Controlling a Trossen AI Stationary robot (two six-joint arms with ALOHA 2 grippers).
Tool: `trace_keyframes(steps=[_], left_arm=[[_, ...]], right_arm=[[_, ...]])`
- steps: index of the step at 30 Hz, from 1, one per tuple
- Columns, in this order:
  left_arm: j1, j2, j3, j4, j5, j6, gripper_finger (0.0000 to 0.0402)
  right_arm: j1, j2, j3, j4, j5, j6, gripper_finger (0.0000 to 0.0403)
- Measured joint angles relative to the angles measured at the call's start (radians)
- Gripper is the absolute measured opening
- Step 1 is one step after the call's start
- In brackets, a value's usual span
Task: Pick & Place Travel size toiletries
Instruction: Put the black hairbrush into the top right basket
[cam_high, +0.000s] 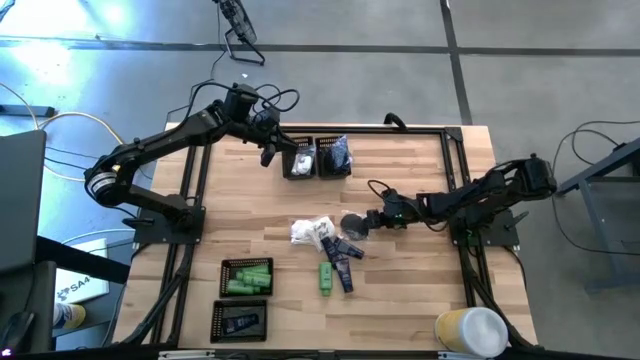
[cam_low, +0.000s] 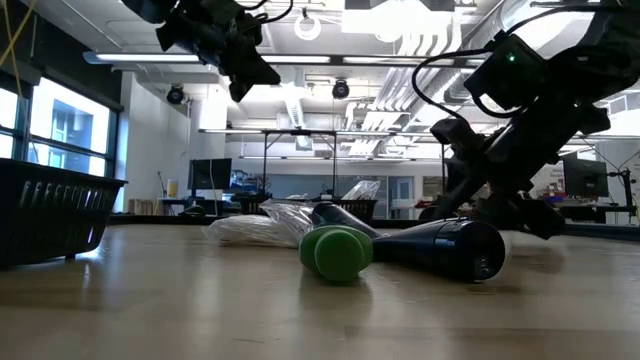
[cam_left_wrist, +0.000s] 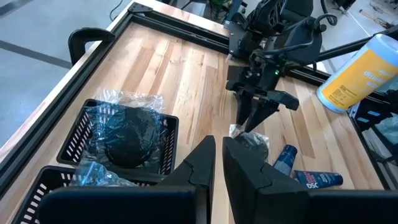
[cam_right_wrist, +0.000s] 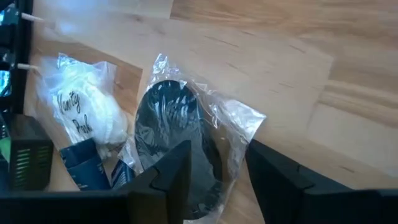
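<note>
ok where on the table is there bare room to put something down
Bare wood lies between the top trays and the loose pile, and right of the pile toward the yellow canister. It is crowded at the pile, where the right hand works, and around the lower-left trays.

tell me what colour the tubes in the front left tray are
Bright green tubes, best seen in the high view.

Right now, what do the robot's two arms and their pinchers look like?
Both arms are dark, nearly black, made of jointed segments with black cables looping along them. The left arm and right arm each end in a two-finger gripper. The left gripper has flat, angular black fingers. The right gripper has similar blocky dark fingers, and a small green light glows on its wrist.
</note>
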Motion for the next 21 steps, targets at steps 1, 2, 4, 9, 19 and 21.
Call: trace_keyframes(steps=[1, 2, 4, 9, 19, 21], left_arm=[[0.0, 0.0, 0.0, 0.0, 0.0, 0.0, 0.0028], [0.0, 0.0, 0.0, 0.0, 0.0, 0.0, 0.0028], [0.0, 0.0, 0.0, 0.0, 0.0, 0.0, 0.0028], [0.0, 0.0, 0.0, 0.0, 0.0, 0.0, 0.0028], [0.0, 0.0, 0.0, 0.0, 0.001, 0.0, 0.0028], [0.0, 0.0, 0.0, 0.0, 0.001, 0.0, 0.0028]], right_arm=[[0.0, 0.006, 0.0, 0.013, -0.001, -0.003, 0.0143], [0.0, 0.013, 0.0, 0.026, -0.005, -0.004, 0.014], [0.0, 0.034, 0.0, 0.062, -0.015, -0.006, 0.0136], [0.001, 0.068, 0.001, 0.149, -0.102, -0.035, 0.0139], [0.002, 0.076, 0.03, 0.15, -0.128, -0.086, 0.0136], [0.002, 0.076, 0.03, 0.149, -0.126, -0.086, 0.0124]])
